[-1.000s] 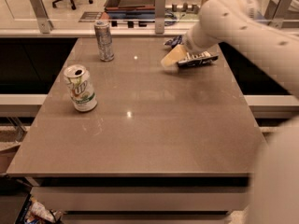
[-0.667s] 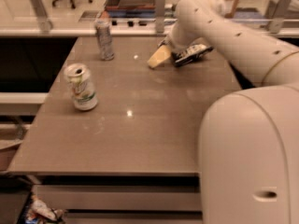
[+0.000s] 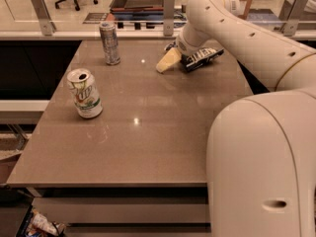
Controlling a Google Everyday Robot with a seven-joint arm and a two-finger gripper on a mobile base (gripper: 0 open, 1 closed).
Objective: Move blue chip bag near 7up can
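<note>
The blue chip bag [image 3: 200, 58] lies on the far right part of the brown table [image 3: 148, 147], dark with white lettering. My gripper [image 3: 168, 61] is low over the table, over the bag and touching or almost touching it, with its pale yellow tip pointing left. The white arm reaches in from the right and covers part of the bag's top edge. The 7up can [image 3: 85, 94], white and green with a silver top, stands upright near the table's left edge, far from the bag.
A taller slim silver-grey can [image 3: 109, 42] stands at the back left of the table. A glass rail with metal posts [image 3: 169, 6] runs behind the table's far edge. My white body [image 3: 261, 172] fills the lower right.
My gripper has moved left along the back of the table, and the chip bag has shifted slightly left with it. Both cans have stayed in place.
</note>
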